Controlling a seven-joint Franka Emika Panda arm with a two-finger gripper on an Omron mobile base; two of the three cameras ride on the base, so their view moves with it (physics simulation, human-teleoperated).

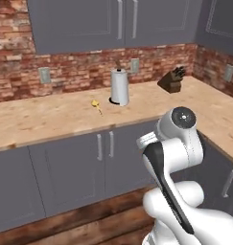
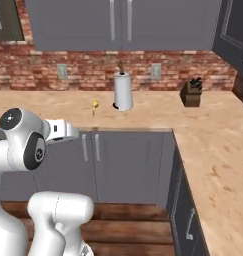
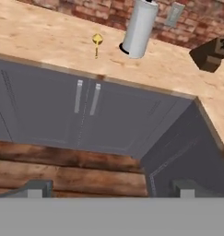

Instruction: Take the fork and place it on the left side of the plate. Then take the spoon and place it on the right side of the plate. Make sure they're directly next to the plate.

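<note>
I'm holding the fingers (image 3: 109, 186) wide open, far from the spoon (image 3: 97, 42) on the table (image 3: 39, 37); reaching blind is risking a miss

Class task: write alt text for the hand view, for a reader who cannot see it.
A small gold spoon lies on a wooden counter beside an upright paper towel roll, with a knife block farther right. Grey cabinet doors and a wood floor lie below, the open gripper at the bottom.
</note>
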